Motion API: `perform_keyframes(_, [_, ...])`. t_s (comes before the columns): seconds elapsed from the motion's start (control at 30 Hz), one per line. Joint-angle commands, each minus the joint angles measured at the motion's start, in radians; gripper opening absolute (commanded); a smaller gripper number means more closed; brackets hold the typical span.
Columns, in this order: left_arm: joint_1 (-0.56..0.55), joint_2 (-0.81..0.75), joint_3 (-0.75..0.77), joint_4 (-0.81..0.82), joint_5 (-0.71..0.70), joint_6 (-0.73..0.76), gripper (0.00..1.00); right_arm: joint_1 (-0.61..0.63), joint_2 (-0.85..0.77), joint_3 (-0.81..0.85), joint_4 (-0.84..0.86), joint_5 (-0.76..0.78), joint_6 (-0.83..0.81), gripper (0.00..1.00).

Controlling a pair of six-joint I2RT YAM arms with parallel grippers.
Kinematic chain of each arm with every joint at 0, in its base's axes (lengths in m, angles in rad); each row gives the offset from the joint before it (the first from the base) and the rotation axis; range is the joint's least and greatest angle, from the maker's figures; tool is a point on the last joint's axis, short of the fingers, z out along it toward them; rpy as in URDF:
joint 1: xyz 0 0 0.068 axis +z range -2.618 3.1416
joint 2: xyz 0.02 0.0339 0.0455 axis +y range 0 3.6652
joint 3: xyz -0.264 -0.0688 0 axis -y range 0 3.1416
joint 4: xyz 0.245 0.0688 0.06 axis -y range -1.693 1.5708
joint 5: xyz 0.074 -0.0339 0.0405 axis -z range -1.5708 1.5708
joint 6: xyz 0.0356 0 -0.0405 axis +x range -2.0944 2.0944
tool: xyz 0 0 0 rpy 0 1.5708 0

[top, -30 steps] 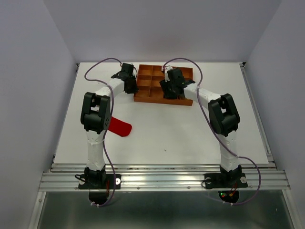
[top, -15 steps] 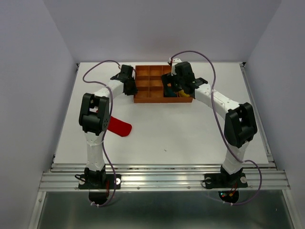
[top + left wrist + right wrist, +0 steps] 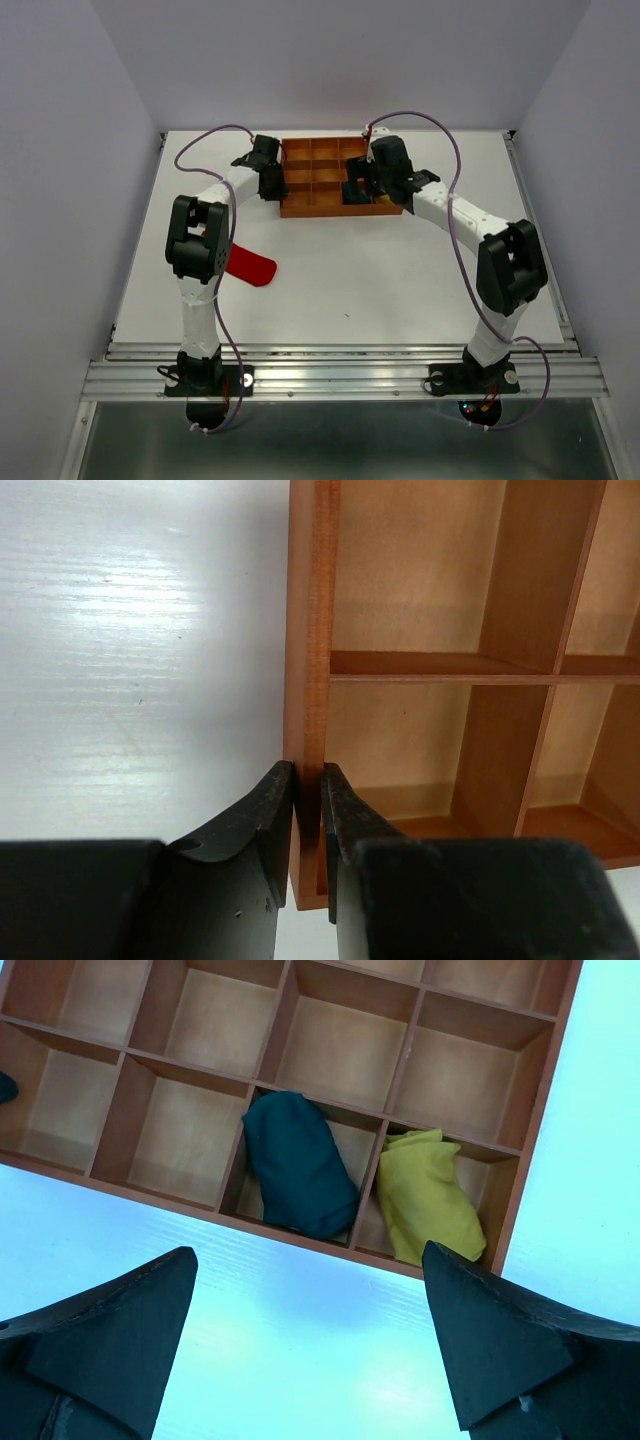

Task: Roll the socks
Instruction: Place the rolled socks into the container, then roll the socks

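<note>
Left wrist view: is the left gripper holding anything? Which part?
Yes. The left gripper has its jaws shut on the tray, pinching its left outer wall near a corner. The right gripper is open, holding nothing.

Top camera: high at the near edge, looking down over the whole tabletop [image 3: 380,280]. Left wrist: very close on the tray [image 3: 305,630], at its left wall. Right wrist: farther off, overhead. All three share the tray.
</note>
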Motion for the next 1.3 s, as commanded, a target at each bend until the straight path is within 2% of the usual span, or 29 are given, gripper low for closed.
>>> perform_keyframes(0.0, [0.006, 0.003, 0.076, -0.040, 0.050, 0.087, 0.02, 0.009, -0.082, -0.020, 0.049, 0.038, 0.007, 1.00])
perform_keyframes(0.17, [0.008, 0.012, 0.085, -0.026, 0.061, 0.123, 0.01, 0.009, -0.108, -0.048, 0.049, 0.050, 0.001, 1.00])
perform_keyframes(0.53, [0.013, 0.080, 0.205, -0.072, 0.052, 0.167, 0.01, 0.009, -0.165, -0.094, 0.046, 0.076, 0.004, 1.00])
perform_keyframes(0.63, [0.013, 0.070, 0.201, -0.064, 0.055, 0.169, 0.06, 0.009, -0.178, -0.107, 0.045, 0.077, 0.005, 1.00])
perform_keyframes(0.73, [0.013, 0.055, 0.214, -0.075, 0.046, 0.166, 0.18, 0.009, -0.189, -0.115, 0.046, 0.077, 0.011, 1.00])
perform_keyframes(0.77, [0.013, 0.041, 0.214, -0.074, 0.038, 0.160, 0.27, 0.009, -0.201, -0.123, 0.043, 0.074, 0.019, 1.00])
perform_keyframes(0.83, [0.013, 0.028, 0.230, -0.084, 0.020, 0.155, 0.33, 0.009, -0.224, -0.133, 0.046, 0.044, 0.019, 1.00])
perform_keyframes(0.87, [0.014, 0.018, 0.237, -0.089, 0.012, 0.152, 0.41, 0.009, -0.232, -0.138, 0.046, 0.038, 0.024, 1.00])
perform_keyframes(0.93, [0.014, -0.002, 0.282, -0.125, -0.001, 0.143, 0.49, 0.009, -0.258, -0.150, 0.045, 0.010, 0.027, 1.00])
perform_keyframes(0.97, [0.014, -0.021, 0.311, -0.138, -0.006, 0.140, 0.64, 0.009, -0.269, -0.161, 0.046, 0.005, 0.030, 1.00])
perform_keyframes(1.0, [0.014, -0.037, 0.319, -0.150, -0.011, 0.135, 0.98, 0.009, -0.278, -0.166, 0.048, -0.007, 0.031, 1.00])
perform_keyframes(1.1, [0.014, -0.138, 0.281, -0.149, -0.026, 0.103, 0.99, 0.009, -0.319, -0.184, 0.086, -0.120, 0.061, 1.00])
perform_keyframes(1.13, [0.014, -0.170, 0.262, -0.147, -0.034, 0.089, 0.99, 0.009, -0.330, -0.190, 0.100, -0.228, 0.064, 1.00])
perform_keyframes(1.27, [0.013, -0.363, 0.123, -0.182, -0.182, -0.039, 0.99, 0.038, -0.379, -0.236, 0.152, -0.422, 0.059, 1.00])
